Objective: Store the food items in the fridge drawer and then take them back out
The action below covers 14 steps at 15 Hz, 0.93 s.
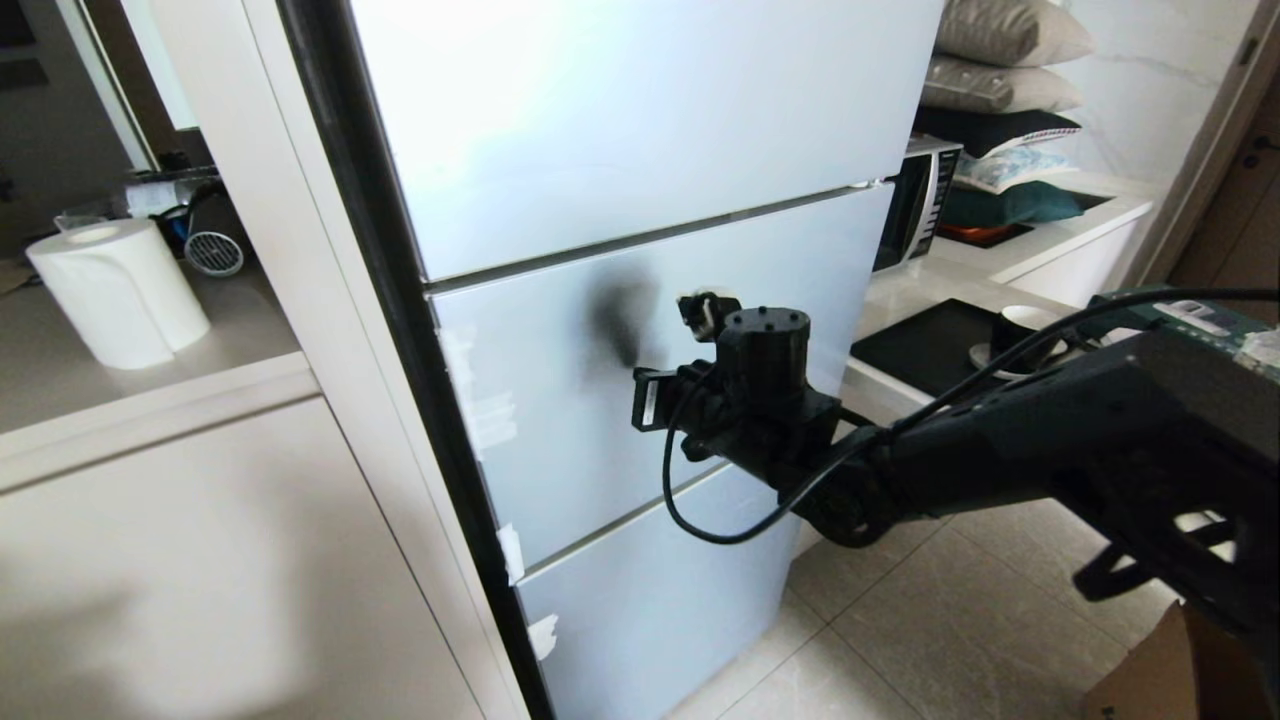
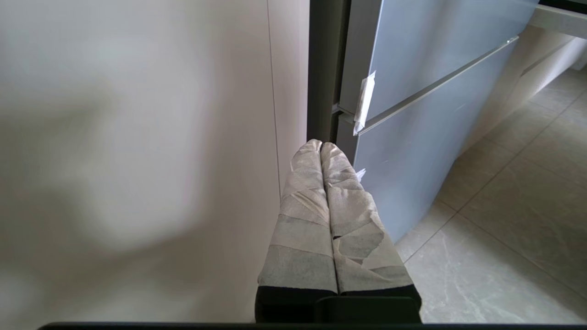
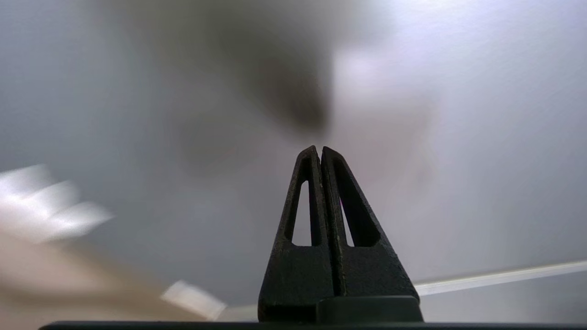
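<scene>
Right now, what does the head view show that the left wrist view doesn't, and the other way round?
Only the head view shows the right arm reaching toward the middle door panel, plus the paper towel roll on the counter and the microwave beyond the fridge. Only the left wrist view shows the left gripper, its taped fingers pressed together, hanging low beside the white cabinet side. Both show the closed fridge, its black side edge, white tape scraps and the tiled floor.

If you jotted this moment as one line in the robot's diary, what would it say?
fridge: all doors closed | right gripper: shut, empty, pointing at middle door panel | left gripper: shut, parked low beside fridge | food: none visible
</scene>
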### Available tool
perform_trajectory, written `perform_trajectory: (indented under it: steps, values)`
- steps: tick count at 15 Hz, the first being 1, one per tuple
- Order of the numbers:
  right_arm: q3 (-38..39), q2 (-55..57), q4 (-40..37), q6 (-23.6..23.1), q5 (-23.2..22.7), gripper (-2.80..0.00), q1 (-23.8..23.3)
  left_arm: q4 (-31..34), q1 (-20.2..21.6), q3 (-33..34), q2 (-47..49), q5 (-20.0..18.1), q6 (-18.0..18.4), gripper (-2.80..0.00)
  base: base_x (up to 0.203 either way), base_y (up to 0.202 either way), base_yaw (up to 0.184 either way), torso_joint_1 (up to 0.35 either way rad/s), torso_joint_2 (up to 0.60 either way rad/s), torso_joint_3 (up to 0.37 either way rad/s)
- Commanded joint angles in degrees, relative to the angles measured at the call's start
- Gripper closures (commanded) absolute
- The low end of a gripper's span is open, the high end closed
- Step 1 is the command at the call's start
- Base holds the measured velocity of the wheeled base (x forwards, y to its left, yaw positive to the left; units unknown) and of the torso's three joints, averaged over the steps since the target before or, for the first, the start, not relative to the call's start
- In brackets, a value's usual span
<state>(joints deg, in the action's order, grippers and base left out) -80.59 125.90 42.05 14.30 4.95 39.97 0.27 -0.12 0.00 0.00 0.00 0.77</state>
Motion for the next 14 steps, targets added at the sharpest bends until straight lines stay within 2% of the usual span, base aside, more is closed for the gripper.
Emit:
perform_trajectory:
  steps: [1, 5, 8, 10, 12, 13, 14]
  values:
    - [14.1, -17.8, 0.2, 0.0, 0.3, 0.00, 4.0, 0.0, 0.0, 0.0, 0.1, 0.0, 0.0, 0.00, 0.000, 0.000, 0.000, 0.000, 0.00, 0.000]
    - [41.0, -43.5, 0.2, -0.4, 3.1, 0.00, 8.2, 0.0, 0.0, 0.0, 0.1, 0.0, 0.0, 0.00, 0.000, 0.000, 0.000, 0.000, 0.00, 0.000]
    - [56.2, -62.2, -0.4, -2.5, 13.8, 0.00, 9.0, 0.0, 0.0, 0.0, 0.1, 0.0, 0.0, 0.00, 0.000, 0.000, 0.000, 0.000, 0.00, 0.000]
    - [63.3, -75.9, -3.7, -4.8, 18.1, 0.00, 7.6, 0.0, 0.0, 0.0, 0.1, 0.1, 0.0, 0.00, 0.000, 0.000, 0.000, 0.000, 0.00, 0.000]
    - [67.6, -89.2, -12.8, -6.5, 20.2, 0.00, 0.4, 0.0, 0.0, 0.0, 0.1, 0.1, 0.0, 0.00, 0.000, 0.000, 0.000, 0.000, 0.00, 0.000]
    - [68.8, -95.4, -18.0, -7.0, 20.7, 0.00, -5.4, 0.0, 0.0, 0.0, 0.1, 0.0, 0.0, 0.00, 0.000, 0.000, 0.000, 0.000, 0.00, 0.000]
    - [69.8, -100.2, -22.3, -7.5, 20.5, 0.00, -13.2, 0.0, 0.0, 0.0, 0.1, 0.1, 0.0, 0.00, 0.000, 0.000, 0.000, 0.000, 0.00, 0.000]
